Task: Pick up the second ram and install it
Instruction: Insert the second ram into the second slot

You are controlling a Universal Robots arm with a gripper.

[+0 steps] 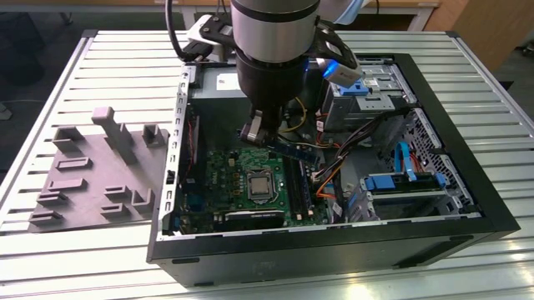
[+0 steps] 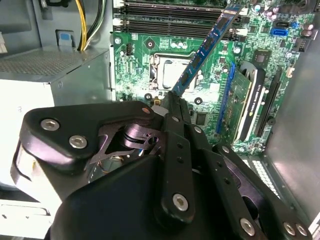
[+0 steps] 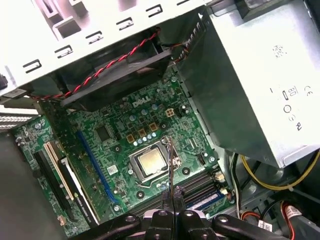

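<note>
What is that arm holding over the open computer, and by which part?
The gripper is shut on the second ram, pinching one end of the stick; the rest juts out free above the green board.

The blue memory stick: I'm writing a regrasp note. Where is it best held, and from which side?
Probably by one end, pinched across the two flat faces of the long thin blue memory stick, coming from above, as the claw holds it now: its thin edges give little purchase.
</note>
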